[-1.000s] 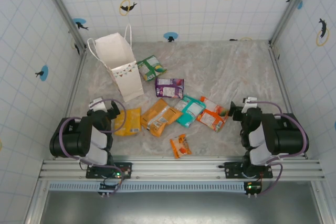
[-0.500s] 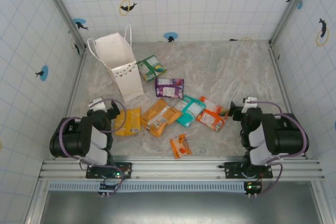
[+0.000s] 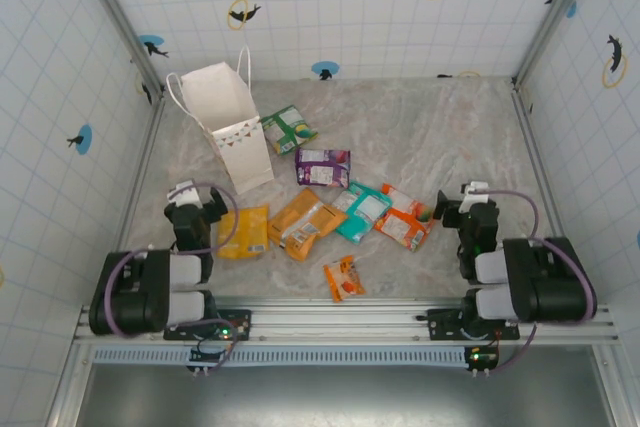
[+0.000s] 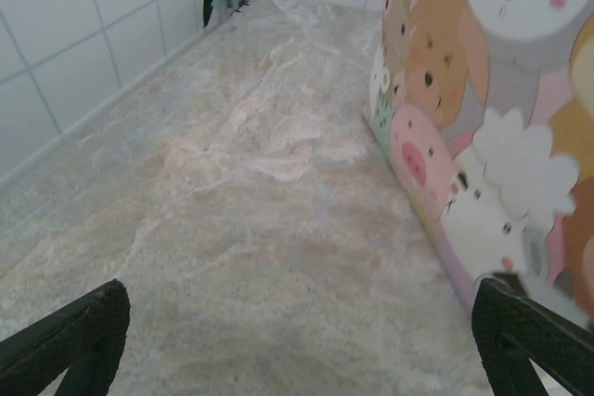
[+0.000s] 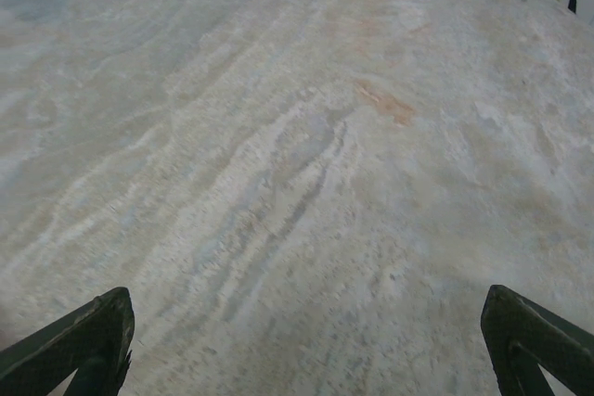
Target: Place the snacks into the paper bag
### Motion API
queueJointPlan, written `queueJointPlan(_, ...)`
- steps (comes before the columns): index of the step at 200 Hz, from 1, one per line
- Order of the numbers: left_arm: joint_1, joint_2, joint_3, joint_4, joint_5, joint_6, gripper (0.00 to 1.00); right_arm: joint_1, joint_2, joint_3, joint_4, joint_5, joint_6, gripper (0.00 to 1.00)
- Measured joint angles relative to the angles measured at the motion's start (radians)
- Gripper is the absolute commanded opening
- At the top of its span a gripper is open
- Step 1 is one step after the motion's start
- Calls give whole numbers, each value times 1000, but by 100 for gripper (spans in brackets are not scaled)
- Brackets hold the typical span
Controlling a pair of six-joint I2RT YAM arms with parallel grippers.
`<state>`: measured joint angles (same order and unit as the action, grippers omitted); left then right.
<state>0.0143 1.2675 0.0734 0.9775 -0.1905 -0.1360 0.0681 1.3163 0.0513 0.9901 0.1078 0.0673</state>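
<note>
The white paper bag (image 3: 225,125) stands upright and open at the back left, cord handles up, with bunting triangles on its front. In the left wrist view its near side (image 4: 473,118) shows printed cartoon animals. Several snacks lie flat mid-table: green-white (image 3: 288,128), purple (image 3: 323,165), yellow (image 3: 245,231), orange (image 3: 305,222), teal (image 3: 362,211), orange-red (image 3: 403,217) and a small orange one (image 3: 343,277). My left gripper (image 3: 195,209) (image 4: 297,359) is open over bare table, left of the yellow packet. My right gripper (image 3: 462,207) (image 5: 297,359) is open and holds nothing, right of the orange-red packet.
Tiled walls with dolphin stickers close in the marbled table (image 3: 440,137) on three sides. The left wall (image 4: 83,53) runs close beside my left gripper. Bare table (image 5: 306,164) lies ahead of my right gripper.
Both arms have moved slightly, raising the grippers a little. The bag and the snacks have not moved.
</note>
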Motion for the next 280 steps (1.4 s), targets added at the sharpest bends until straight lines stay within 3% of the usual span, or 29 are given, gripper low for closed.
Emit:
queueJointPlan(51,-2,-294,198,-537,24,-62,83,78,-236,260,-462,8,45,98)
queueJointPlan(104,-40,-404,510,-1004,116,-101,72,200,-172,651,-909,-20,166,98)
queueJointPlan(142,-109,-335,763,-1270,165,-109,69,347,-60,859,-1111,-34,243,98)
queueJointPlan(183,-213,-231,1007,-1480,192,-140,68,470,16,962,-1232,-45,317,98)
queueJointPlan(236,-308,-40,1305,-1705,194,-233,66,550,68,993,-1283,-64,410,98)
queueJointPlan(280,-362,102,1515,-1790,187,-317,65,561,94,993,-1283,-80,461,98)
